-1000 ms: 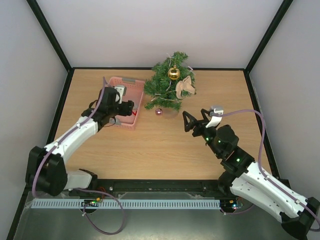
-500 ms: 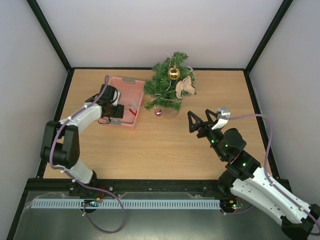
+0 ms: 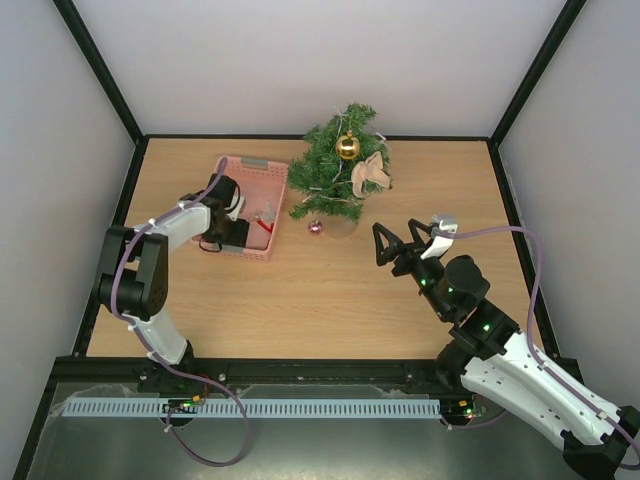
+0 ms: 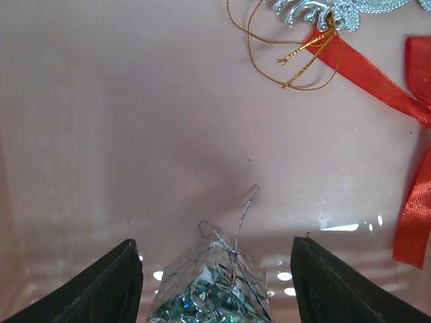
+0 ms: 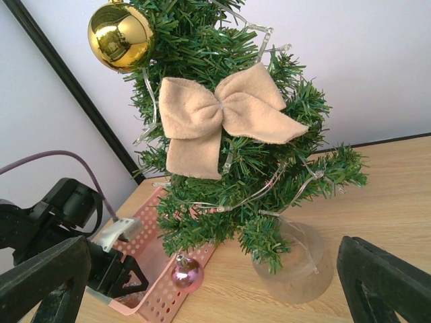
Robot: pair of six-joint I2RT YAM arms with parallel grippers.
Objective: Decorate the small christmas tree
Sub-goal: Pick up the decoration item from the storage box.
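Reaches into the pink basket [image 3: 262, 170] with the left gripper [image 4: 215, 269] wide open and empty astride a silver foil parcel [image 4: 212, 299], holds the right gripper [image 3: 393, 240] open and empty facing the small christmas tree [image 3: 330, 178] just beside the basket, probably needs a squeeze on the parcel next.

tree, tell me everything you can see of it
The tree is small and conical, with dark green bristly branches and a thin pale string looped through them. It stands upright on a round pale base at the far middle of the table, right beside the pink basket. A gold ball hangs near the top, a beige bow sits just below it, and a small pink ball hangs from a low branch on the basket side.
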